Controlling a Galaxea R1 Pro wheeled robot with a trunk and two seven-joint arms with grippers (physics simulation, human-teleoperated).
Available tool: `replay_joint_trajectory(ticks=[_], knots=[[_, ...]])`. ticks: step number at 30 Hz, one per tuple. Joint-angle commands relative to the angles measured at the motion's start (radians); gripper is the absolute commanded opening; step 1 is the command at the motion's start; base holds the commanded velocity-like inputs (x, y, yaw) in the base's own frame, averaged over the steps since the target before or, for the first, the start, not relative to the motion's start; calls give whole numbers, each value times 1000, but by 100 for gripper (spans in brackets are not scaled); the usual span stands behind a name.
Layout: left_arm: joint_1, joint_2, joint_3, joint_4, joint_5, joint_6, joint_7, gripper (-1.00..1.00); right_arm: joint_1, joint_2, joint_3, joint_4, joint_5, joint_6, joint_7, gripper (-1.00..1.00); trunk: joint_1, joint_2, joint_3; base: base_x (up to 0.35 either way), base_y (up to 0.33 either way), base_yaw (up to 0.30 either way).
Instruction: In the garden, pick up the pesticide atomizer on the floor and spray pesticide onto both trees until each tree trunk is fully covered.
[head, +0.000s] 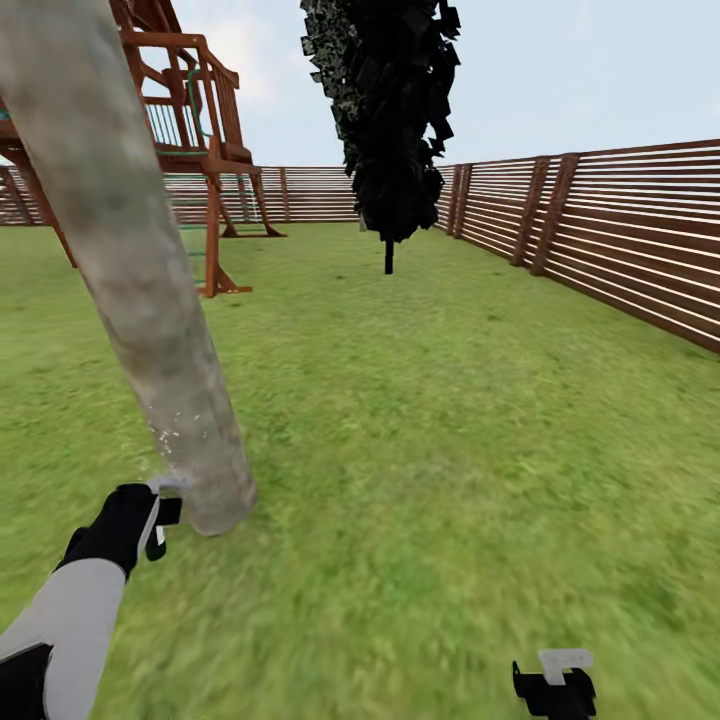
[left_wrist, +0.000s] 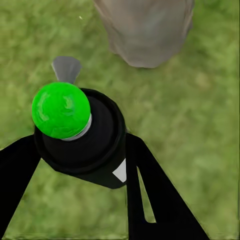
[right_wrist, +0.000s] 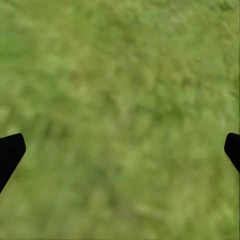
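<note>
A thick, pale grey-brown tree trunk (head: 130, 260) slants up from the grass, and its base (left_wrist: 145, 30) stands just ahead of my left gripper. The left gripper (head: 162, 514) is shut on the pesticide atomizer (left_wrist: 82, 145), a black bottle whose round top shows bright green here. The bottle's grey nozzle (left_wrist: 66, 67) points toward the trunk's foot. Small white specks dot the bark (head: 172, 440) just above the gripper. My right gripper (head: 555, 682) hangs low at the right over bare grass, open with nothing between its fingers (right_wrist: 11, 152).
A dark columnar tree (head: 392, 110) stands mid-lawn ahead. A red-brown wooden play structure (head: 195, 140) is behind the trunk at the left. A slatted wooden fence (head: 620, 235) runs along the right and the back. Open grass (head: 430, 430) lies to the right of the trunk.
</note>
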Motion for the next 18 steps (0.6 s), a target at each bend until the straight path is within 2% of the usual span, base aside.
replay_joint_trajectory(ticks=[1, 2, 3, 4, 6, 7, 8, 9, 11, 13, 14, 16, 17, 18], knots=[[9, -6, 2, -2, -9, 3, -5, -100, -1, 0, -7, 2, 11, -4, -4, 100, 0, 0, -1, 110, -263, 94], [15, -15, -8, -2, -9, 4, -5, -100, -1, 0, -7, 2, 11, -4, -4, 100, 0, 0, -1, 112, -263, 48], [18, -33, -36, -2, -9, 6, -4, -100, -1, -1, -7, 2, 11, -4, -4, 100, 0, 0, -1, 121, -263, 13], [19, -38, -46, -3, -9, 7, -3, -100, -1, -1, -8, 2, 11, -4, -4, 100, 0, 0, -1, 140, -263, 5], [20, -25, -43, -4, -10, 7, -2, -100, -1, -1, -7, 2, 11, -4, -4, 100, 0, 0, -1, 152, -263, 2], [20, -2, -42, -4, -10, 8, -2, -100, -1, -1, -7, 2, 11, -4, -4, 100, 0, 0, -1, 159, -261, 1], [20, 38, -42, -4, -8, 8, -1, -100, -1, -1, -7, 2, 11, -4, -4, 100, 0, 0, -1, 166, -257, 0], [21, 57, -37, -3, -7, 8, -1, -100, -1, -1, -7, 2, 11, -4, -4, 100, 0, 0, -1, 168, -255, 0], [22, 72, -17, 5, -6, 7, -1, -100, -1, -1, -7, 2, 11, -4, -4, 100, 0, 0, -1, 169, -254, 11], [27, 59, -8, 14, -2, 3, -1, -100, -1, -1, -7, 2, 11, -4, -4, 100, 0, 0, -1, 170, -253, 166], [32, 34, -8, 14, -2, 2, -1, -100, -1, 0, -7, 2, 11, -4, -4, 100, 0, 0, -1, 171, -253, 254], [34, 3, -8, 14, -3, 0, -1, -100, -1, 0, -7, 2, 11, -4, -4, 100, 0, 0, -1, 171, -253, 265], [36, -5, -5, 14, -5, -1, -1, -100, -1, 0, -7, 2, 11, -4, -4, 100, 0, 0, -1, 171, -253, 273], [39, 1, 3, 14, -6, -2, -1, -100, -1, 0, -7, 2, 11, -4, -4, 100, 0, 0, -1, 171, -253, 275]])
